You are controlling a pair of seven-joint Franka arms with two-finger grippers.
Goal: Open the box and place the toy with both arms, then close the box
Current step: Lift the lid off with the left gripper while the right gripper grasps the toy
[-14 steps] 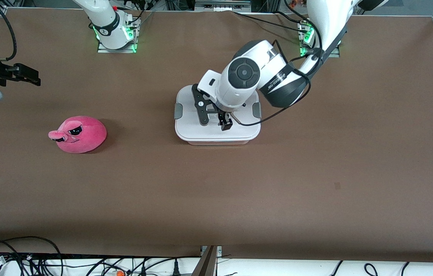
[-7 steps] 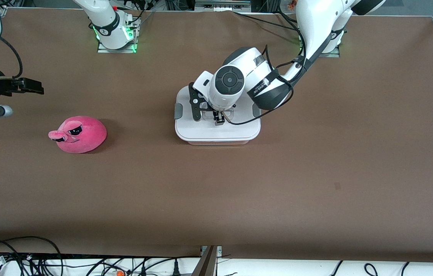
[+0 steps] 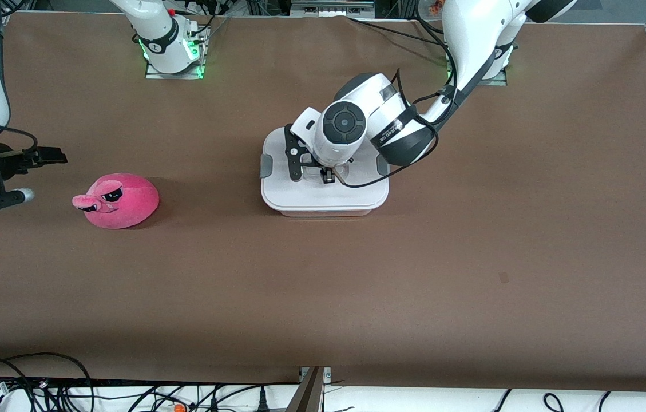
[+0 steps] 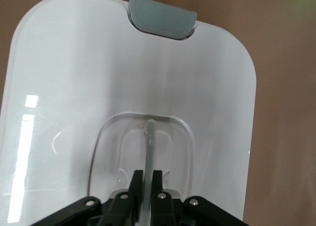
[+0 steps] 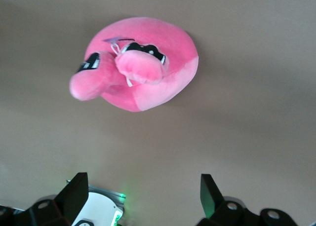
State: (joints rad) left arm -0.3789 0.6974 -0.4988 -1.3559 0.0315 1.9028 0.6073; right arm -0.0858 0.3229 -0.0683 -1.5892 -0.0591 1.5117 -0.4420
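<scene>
The box [image 3: 323, 197] stands mid-table with its white lid [image 4: 74, 88] on and a grey clip [image 4: 162, 21] at each end. My left gripper [image 3: 327, 176] is down on the lid, shut on the clear handle [image 4: 149, 137] in the lid's recess; both fingers pinch the thin bar [image 4: 147, 179]. The toy [image 3: 119, 200], a pink plush with black eyes, lies on the table toward the right arm's end. My right gripper [image 3: 42, 160] hangs in the air beside the toy [image 5: 140, 63], open [image 5: 143, 191], with nothing between its fingers.
The right arm's base [image 3: 171, 51] and the left arm's base [image 3: 488, 63] stand along the table's edge farthest from the front camera. Cables [image 3: 42, 383] lie past the table's nearest edge. Brown tabletop [image 3: 323, 286] stretches between the box and that edge.
My left gripper has come down onto the lid and shut on the handle. The right arm has moved its open gripper closer to the toy.
</scene>
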